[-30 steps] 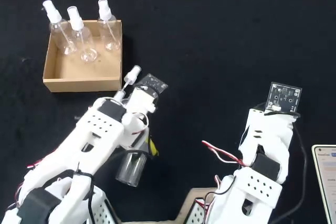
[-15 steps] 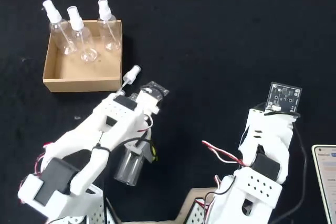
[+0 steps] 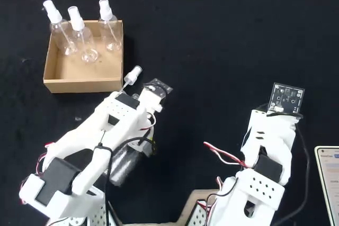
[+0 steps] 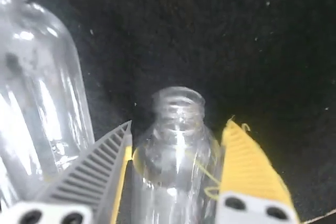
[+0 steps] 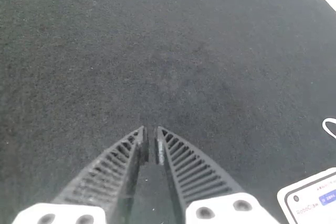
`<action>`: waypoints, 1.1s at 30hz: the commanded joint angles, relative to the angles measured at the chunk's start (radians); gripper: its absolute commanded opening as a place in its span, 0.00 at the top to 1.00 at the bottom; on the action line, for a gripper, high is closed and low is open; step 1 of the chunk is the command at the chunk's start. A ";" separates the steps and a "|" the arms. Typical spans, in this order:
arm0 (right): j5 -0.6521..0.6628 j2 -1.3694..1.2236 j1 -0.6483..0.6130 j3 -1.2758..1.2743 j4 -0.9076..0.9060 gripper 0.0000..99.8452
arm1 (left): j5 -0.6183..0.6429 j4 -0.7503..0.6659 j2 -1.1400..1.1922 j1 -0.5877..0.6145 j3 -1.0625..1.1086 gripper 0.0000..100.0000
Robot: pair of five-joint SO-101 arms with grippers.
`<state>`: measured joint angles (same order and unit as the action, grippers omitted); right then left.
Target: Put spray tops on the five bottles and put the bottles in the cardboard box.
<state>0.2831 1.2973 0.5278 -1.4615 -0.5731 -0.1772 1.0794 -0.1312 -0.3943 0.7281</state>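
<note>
From above, the left arm (image 3: 100, 136) hides most of the loose bottles. Two are topless: one bottle (image 4: 176, 156) is between the left gripper's closing fingers, with a second bottle (image 4: 37, 93) just beside it. One spray top (image 3: 132, 75) lies near the box (image 3: 79, 84), which holds three capped bottles (image 3: 83, 38). The right gripper (image 5: 150, 132) is pinched closed on nothing, over the table (image 5: 157, 35).

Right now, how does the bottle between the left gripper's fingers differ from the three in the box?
The bottle between the fingers has a bare threaded neck; the box bottles wear white spray tops. The bare-necked bottle is between the left gripper's fingers; the box bottles stand in the box. All are clear.
</note>
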 commanded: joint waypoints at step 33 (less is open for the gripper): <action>0.006 0.019 -0.123 0.156 -0.189 0.96 | -0.081 0.405 -0.767 0.097 -0.081 0.65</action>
<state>0.2831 1.2973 0.3974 -1.3357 -0.7465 -0.2601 1.5090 -0.9106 -0.1826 0.6590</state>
